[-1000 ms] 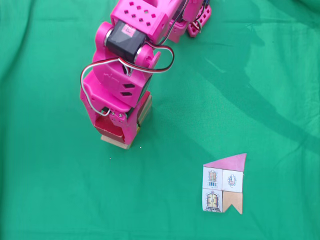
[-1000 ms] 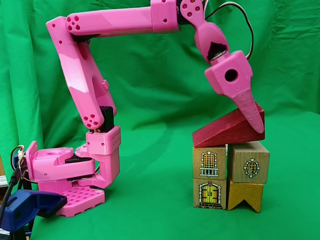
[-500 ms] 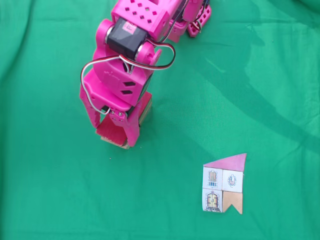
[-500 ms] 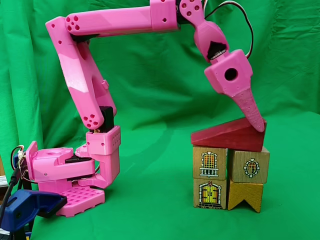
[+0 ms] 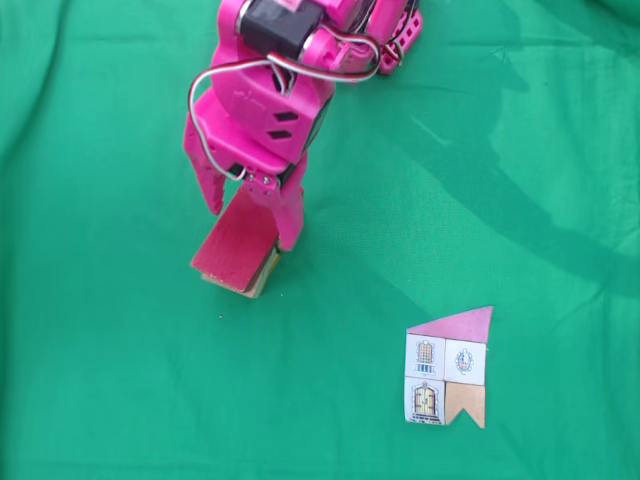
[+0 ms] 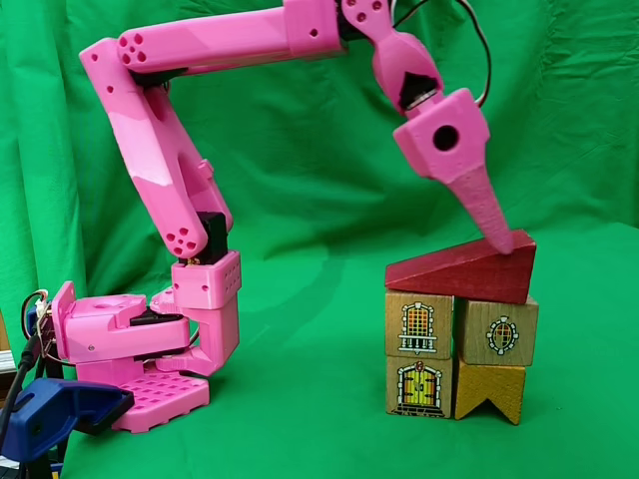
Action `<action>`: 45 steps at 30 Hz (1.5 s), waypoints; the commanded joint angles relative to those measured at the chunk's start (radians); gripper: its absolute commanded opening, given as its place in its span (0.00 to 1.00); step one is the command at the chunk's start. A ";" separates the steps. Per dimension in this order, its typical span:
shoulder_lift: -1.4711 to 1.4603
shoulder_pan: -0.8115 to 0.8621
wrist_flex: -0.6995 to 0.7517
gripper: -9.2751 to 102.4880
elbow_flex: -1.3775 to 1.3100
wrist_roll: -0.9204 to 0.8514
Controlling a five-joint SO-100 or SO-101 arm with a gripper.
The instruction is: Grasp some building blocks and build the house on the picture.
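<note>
The house (image 6: 457,339) stands on the green cloth: two pale cubes with printed windows (image 6: 418,324) sit on a pale door cube (image 6: 418,386) and an orange-tan notched cube (image 6: 489,391). The dark-red roof block (image 6: 459,271) rests on top of them. From above it shows as a red slab (image 5: 235,250) covering the cubes. My pink gripper (image 5: 250,226) is open, its fingers spread on either side of the slab's far end. In the side-on fixed view the gripper (image 6: 502,242) has its tip at the roof's high end. The picture (image 5: 448,368) lies flat at the lower right.
The arm's pink base (image 6: 140,349) stands at the left, with a blue clamp (image 6: 50,414) in the bottom left corner. Green cloth (image 5: 500,150) covers the table and forms the backdrop. Open cloth lies between the house and the picture.
The roof block, held tilted a second ago, has settled level on the cubes. The gripper has opened, let it go and drawn up and back toward the base.
</note>
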 commanded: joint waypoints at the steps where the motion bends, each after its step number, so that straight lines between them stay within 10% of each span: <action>1: 0.156 -0.003 0.015 0.37 0.041 0.005; 36: 1.074 -0.377 0.002 0.08 0.822 0.012; 45: 1.146 -0.460 0.000 0.08 0.856 0.293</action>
